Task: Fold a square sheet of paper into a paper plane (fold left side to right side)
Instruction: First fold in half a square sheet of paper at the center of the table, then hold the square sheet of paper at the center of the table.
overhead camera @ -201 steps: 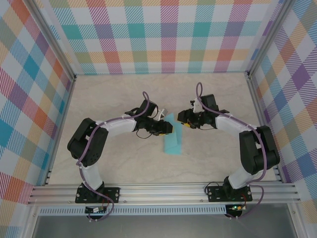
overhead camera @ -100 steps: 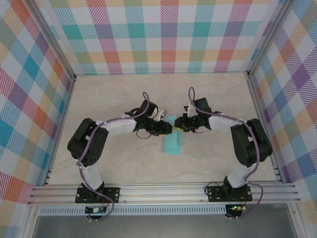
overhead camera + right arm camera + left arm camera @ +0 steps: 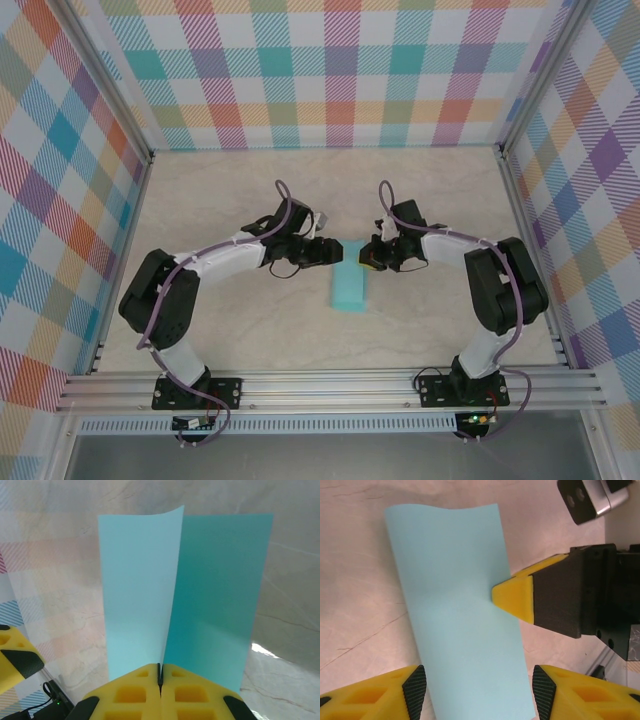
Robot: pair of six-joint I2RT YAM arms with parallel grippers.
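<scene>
- The left arm (image 3: 215, 262) stretches from the near-left rail toward the middle of the marbled table (image 3: 250, 335).
- The left gripper (image 3: 330, 251) sits at the far left corner of the paper. Its black-padded fingers (image 3: 415, 687) are spread wide and grip nothing, and in the left wrist view the sheet runs between them.
- The square sheet of paper (image 3: 350, 287), light turquoise, lies at the table's centre between the two grippers, folded in half to a narrow strip running near to far. In the right wrist view the paler upper flap (image 3: 135, 590) stands partly raised off the darker lower layer.
- The right gripper (image 3: 367, 256) meets the strip's far right edge, its yellow fingers (image 3: 135, 692) pressed together and clamped on the raised flap's edge.
- The right arm (image 3: 500, 290) bends in from the near-right rail.
</scene>
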